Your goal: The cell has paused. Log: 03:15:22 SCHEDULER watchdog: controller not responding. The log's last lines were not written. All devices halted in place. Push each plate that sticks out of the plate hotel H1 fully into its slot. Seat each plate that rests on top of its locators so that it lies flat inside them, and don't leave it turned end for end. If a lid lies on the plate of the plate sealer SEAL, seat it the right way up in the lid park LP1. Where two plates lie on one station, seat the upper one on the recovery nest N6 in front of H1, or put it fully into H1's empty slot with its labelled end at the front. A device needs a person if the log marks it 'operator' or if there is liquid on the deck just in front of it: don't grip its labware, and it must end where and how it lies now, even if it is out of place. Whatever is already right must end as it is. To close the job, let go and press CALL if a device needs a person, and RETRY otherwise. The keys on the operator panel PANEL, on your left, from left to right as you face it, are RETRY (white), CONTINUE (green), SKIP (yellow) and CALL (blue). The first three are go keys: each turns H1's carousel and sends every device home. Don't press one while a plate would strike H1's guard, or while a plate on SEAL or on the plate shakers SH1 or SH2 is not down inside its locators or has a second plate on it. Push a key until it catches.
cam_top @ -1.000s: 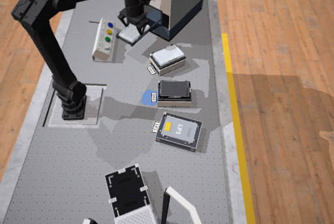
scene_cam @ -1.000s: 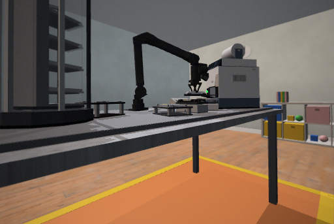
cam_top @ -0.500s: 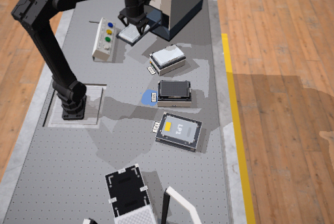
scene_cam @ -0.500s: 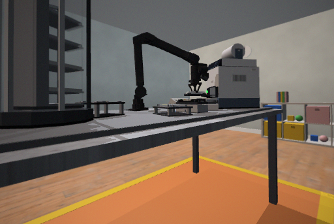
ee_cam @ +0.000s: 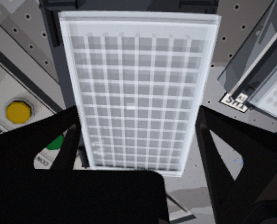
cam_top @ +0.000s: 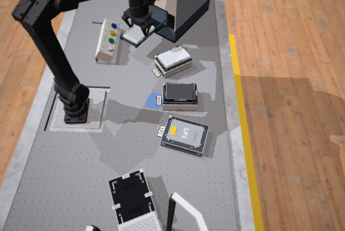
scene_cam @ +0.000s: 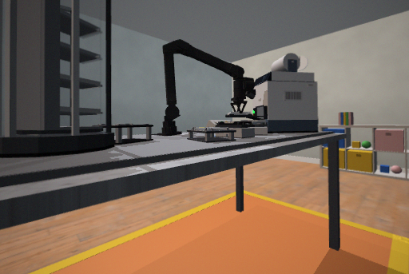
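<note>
My gripper (cam_top: pixel 137 29) (scene_cam: pixel 239 110) (ee_cam: pixel 138 112) is shut on a clear-white plate (cam_top: pixel 136 34) (ee_cam: pixel 139 90) at SEAL (cam_top: pixel 192 4) (scene_cam: pixel 293 105), its fingers against both long sides. Dark SEAL nest parts show beside and beyond it; its height over them is unclear. A white plate (cam_top: pixel 175 57) lies on SH1 (cam_top: pixel 177 69). A black plate (cam_top: pixel 180 91) sits on SH2 (cam_top: pixel 180 106), with a blue puddle (cam_top: pixel 152 101) in front. LP1 (cam_top: pixel 199 136) holds no visible lid. The black nest (cam_top: pixel 133 194) has a white patterned piece (cam_top: pixel 141 224) at its lower end.
The operator panel (cam_top: pixel 108 41) stands left of the held plate, its keys up; the yellow key (ee_cam: pixel 20 112) is close in the wrist view. The plate hotel H1 (scene_cam: pixel 52 140) stands at the left of the exterior view, with shelves behind clear guard panels.
</note>
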`<state>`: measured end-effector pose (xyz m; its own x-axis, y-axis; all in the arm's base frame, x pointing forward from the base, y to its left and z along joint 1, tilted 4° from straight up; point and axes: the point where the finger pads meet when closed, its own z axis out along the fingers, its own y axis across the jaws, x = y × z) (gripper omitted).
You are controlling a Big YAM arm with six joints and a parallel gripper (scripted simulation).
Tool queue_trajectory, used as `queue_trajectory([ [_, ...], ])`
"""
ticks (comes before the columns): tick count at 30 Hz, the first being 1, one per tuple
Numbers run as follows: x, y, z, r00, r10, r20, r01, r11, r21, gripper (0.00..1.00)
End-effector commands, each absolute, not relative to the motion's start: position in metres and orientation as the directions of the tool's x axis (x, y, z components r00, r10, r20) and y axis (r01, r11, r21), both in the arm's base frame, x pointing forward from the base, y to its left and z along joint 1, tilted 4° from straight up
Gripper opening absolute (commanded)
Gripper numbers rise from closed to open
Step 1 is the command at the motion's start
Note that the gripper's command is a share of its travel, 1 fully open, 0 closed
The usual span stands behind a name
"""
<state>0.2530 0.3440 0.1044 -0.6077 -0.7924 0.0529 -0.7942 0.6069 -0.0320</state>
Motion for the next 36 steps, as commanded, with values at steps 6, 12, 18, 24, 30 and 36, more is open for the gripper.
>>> queue_trajectory([
  [6,0.260,0.344,0.099,-0.610,-0.790,0.062,-0.793,0.609,-0.034,0.82],
  [12,0.263,0.347,0.106,-0.610,-0.791,0.056,-0.792,0.609,-0.034,0.82],
  [18,0.269,0.355,0.117,-0.610,-0.792,0.031,-0.793,0.609,-0.033,0.82],
  [24,0.269,0.355,0.118,-0.609,-0.793,0.031,-0.793,0.608,-0.033,0.82],
  [30,0.269,0.355,0.119,-0.609,-0.793,0.031,-0.793,0.608,-0.033,0.82],
  [36,0.269,0.355,0.121,-0.609,-0.792,0.030,-0.793,0.608,-0.033,0.82],
])
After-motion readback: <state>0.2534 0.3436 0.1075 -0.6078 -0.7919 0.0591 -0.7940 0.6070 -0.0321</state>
